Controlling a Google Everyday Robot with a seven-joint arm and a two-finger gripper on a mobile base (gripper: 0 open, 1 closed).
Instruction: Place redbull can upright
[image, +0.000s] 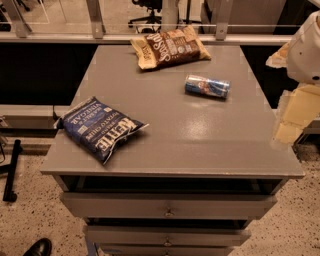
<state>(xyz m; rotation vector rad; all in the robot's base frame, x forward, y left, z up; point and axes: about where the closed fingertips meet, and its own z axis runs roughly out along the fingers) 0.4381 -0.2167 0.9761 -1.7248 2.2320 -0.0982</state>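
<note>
The redbull can (207, 86), blue and silver, lies on its side on the grey table (190, 145), right of the middle and towards the back. Its long axis runs left to right. My arm (305, 47) comes in at the right edge of the view, beyond the table's right side. The gripper (286, 131) hangs pale and blurred at the table's right edge, to the right of the can and nearer the front, well apart from it. It holds nothing that I can see.
A blue Kettle chip bag (100, 129) lies flat at the front left of the table. A brown chip bag (170, 47) lies at the back edge. Drawers (167, 206) sit below the tabletop. A black shoe (37, 247) shows on the floor at lower left.
</note>
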